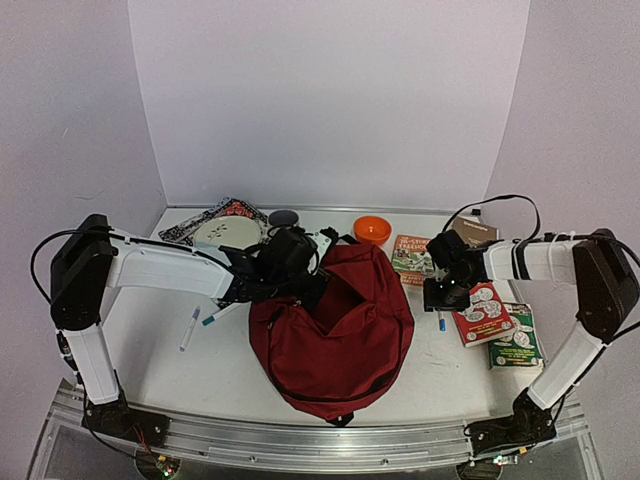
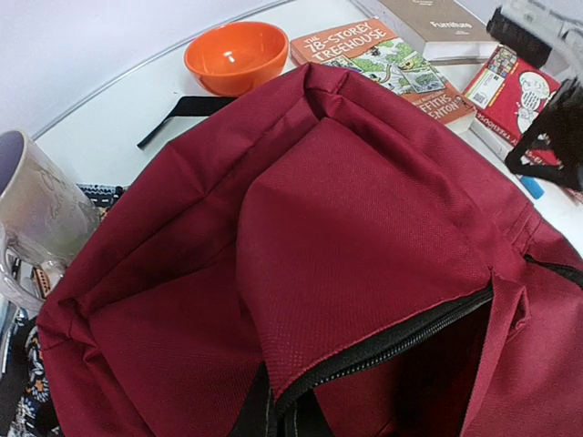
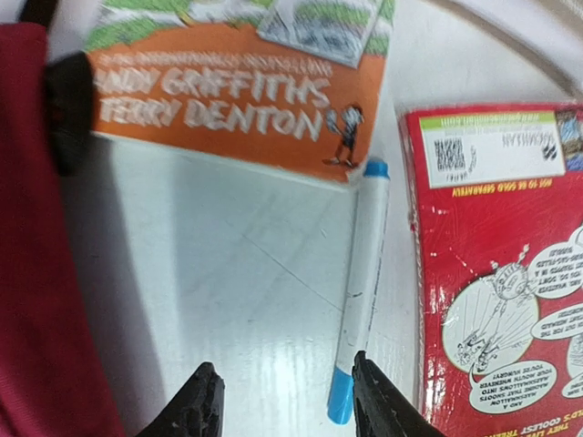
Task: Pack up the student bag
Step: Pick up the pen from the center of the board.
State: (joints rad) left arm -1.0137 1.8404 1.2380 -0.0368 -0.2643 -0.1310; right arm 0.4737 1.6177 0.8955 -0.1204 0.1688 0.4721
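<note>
Because everything on the white surface (image 1: 215, 375) is meant to end up inside it, the student bag (image 1: 335, 330) is laid in the middle, between the two arms, with its zipped mouth turned up and parted. Its upper rim is reached by the left hand (image 1: 288, 256), whose fingers are brought together. They are judged to be pinched on the rim fabric so that the mouth is kept open for loading, though the grip itself is hidden and only red cloth and black zip are shown around the fingers in the left wrist view. To the right of the bag the books are laid flat: an orange Treehouse book (image 1: 412, 258) just beside it, a red book (image 1: 482, 312) beyond that, and a green book (image 1: 517, 342) near the right arm. An orange bowl (image 1: 372, 229) is set behind the bag, apart from it. The right hand (image 3: 284, 408) is hung low over the gap between the orange and red books, fingers parted and nothing gripped, because a white pen with blue ends (image 3: 362, 291) lies there. Its near end is seen between the fingertips, close to the right one, so a slight sideways correction is judged necessary before closing.
</note>
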